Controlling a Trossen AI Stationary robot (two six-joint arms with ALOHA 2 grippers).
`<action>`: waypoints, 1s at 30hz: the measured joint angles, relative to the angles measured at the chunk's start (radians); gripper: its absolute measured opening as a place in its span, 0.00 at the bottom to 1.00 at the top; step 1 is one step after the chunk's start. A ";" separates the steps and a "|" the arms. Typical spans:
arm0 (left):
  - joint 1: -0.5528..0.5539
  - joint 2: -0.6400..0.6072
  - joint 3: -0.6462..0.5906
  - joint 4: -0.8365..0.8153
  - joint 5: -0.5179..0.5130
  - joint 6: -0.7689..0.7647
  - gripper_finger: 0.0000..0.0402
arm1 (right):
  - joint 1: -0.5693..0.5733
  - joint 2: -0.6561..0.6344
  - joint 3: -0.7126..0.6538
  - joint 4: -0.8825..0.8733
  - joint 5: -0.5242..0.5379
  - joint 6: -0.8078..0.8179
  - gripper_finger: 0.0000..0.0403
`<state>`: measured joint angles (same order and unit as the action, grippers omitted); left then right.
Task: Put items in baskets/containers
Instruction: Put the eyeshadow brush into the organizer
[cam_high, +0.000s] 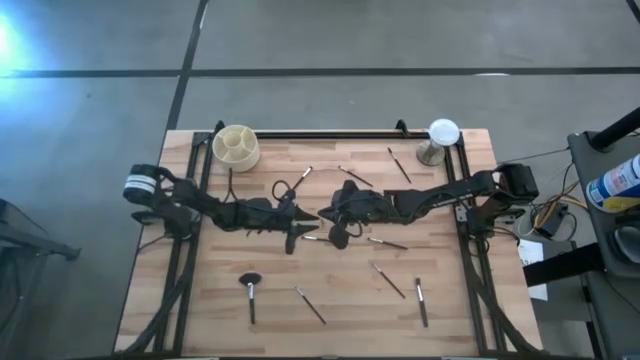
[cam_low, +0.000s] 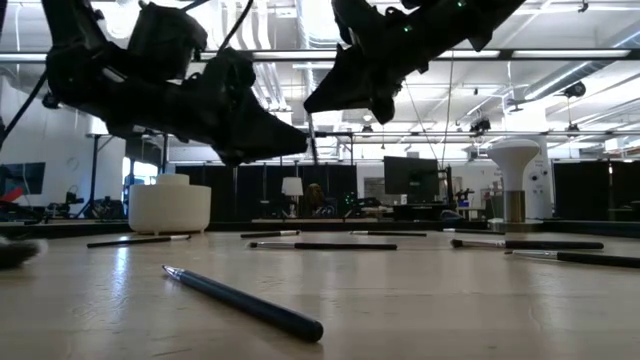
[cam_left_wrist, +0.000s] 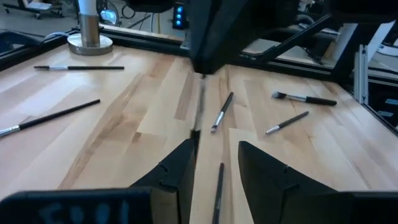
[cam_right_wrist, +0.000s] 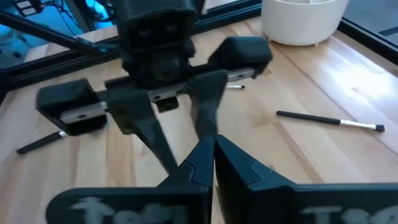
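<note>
Both grippers hover face to face over the middle of the counter (cam_high: 200, 310). The left gripper (cam_high: 300, 222) has its fingers apart; the right gripper (cam_high: 328, 214) has its fingers together, and I cannot tell whether they pinch a brush. Brushes (cam_high: 311, 306) lie scattered on the wood, and the cream cup (cam_high: 236, 147) sits at the far left corner.

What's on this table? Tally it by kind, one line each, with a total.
Thin brushes lying in the open: 8
Brush with wide fluffy head: 1
Thin brush held by the right gripper: 1
Cream divided cup: 1
White dome on metal stand: 1
Total: 12, not counting anything hidden under the arms.
</note>
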<state>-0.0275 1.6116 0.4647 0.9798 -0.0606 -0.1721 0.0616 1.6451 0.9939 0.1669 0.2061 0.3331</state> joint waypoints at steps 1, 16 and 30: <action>0.001 0.006 0.007 -0.001 -0.001 0.000 0.29 | 0.000 0.000 0.000 0.003 -0.002 0.000 0.02; 0.005 0.023 0.028 0.060 -0.017 0.023 0.29 | 0.022 0.000 0.000 0.029 -0.005 -0.005 0.02; 0.014 0.004 0.023 0.030 -0.020 0.060 0.03 | 0.021 -0.026 -0.002 0.021 0.004 -0.033 0.05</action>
<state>-0.0138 1.6153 0.4877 1.0095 -0.0805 -0.1120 0.0830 1.6188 0.9924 0.1883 0.2104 0.3003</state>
